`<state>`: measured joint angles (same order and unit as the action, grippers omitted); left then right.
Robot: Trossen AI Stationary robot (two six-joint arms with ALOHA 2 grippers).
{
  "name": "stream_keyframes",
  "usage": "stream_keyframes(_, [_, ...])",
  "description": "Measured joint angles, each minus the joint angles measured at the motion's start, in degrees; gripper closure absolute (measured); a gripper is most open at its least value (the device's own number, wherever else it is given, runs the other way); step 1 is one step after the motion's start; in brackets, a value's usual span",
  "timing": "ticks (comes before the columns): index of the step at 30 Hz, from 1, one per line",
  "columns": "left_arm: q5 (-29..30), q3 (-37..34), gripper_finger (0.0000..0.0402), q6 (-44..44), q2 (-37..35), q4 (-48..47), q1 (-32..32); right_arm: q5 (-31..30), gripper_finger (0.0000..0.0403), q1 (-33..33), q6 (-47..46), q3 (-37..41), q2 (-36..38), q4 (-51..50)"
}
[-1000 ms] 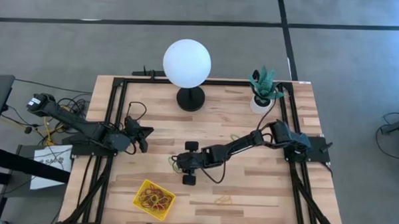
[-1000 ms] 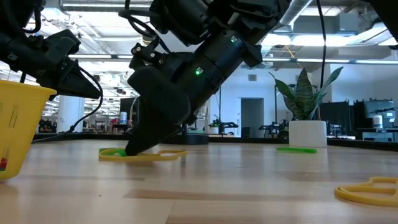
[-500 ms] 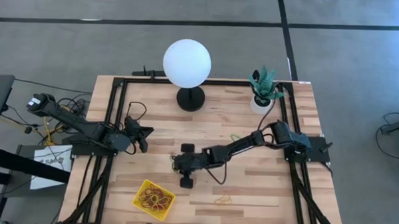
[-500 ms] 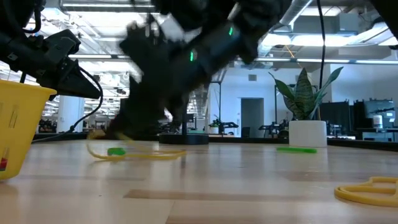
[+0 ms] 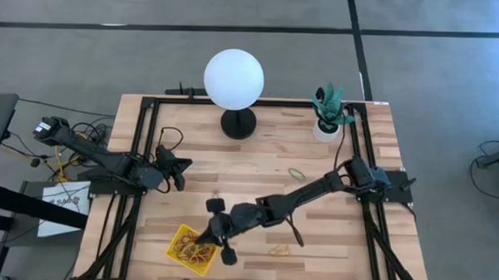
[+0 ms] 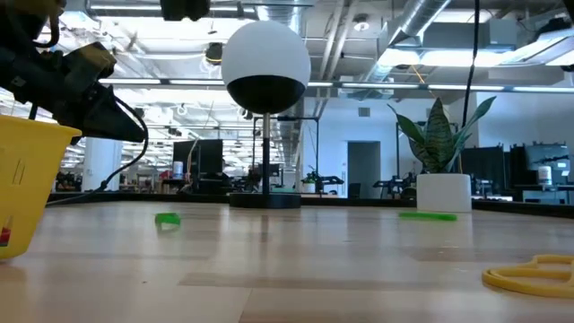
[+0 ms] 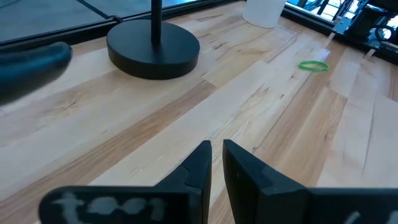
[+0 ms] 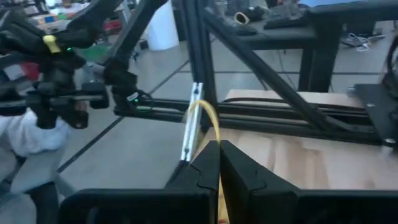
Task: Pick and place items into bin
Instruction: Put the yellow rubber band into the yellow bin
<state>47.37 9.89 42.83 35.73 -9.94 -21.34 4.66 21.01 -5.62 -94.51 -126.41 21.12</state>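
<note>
Right wrist view: the right gripper [image 8: 217,152] is fully closed on a yellowish rubber band [image 8: 208,121], whose loop stands up out of the fingertips, long axis roughly in line with the fingers. In the high view this gripper [image 5: 213,234] hangs over the right edge of the yellow bin [image 5: 179,237], which already holds several bands.

Risk: the limp band may cling to a finger on release, or drop outside the low rim, because the gripper sits at the edge, not the centre.

The left gripper [image 7: 214,162] waits near the table's left side, fingers nearly together, holding nothing.
</note>
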Motion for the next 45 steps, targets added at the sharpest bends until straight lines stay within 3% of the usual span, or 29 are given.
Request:
stream_keyframes(6, [0.0, 0.0, 0.0374, 0.0, 0.0, 0.0, 0.0, -0.82, 0.0402, 1.93, -0.38, -0.19, -1.25, 2.16])
stream_keyframes(12, [0.0, 0.0, 0.0374, 0.0, 0.01, 0.16, 0.0, -6.24, 0.0402, 2.45, -2.98, -0.16, -1.46, 2.95])
stream_keyframes(38, [0.45, 0.0, 0.0374, -0.09, 0.0, -0.22, 0.0, -6.28, 0.04, 1.69, -5.95, -0.14, -5.11, -0.12])
stream_keyframes(45, [0.44, 0.0, 0.0374, -0.12, 0.0, -0.24, 0.01, -6.22, 0.0374, 1.38, -5.93, -0.14, -5.11, -0.84])
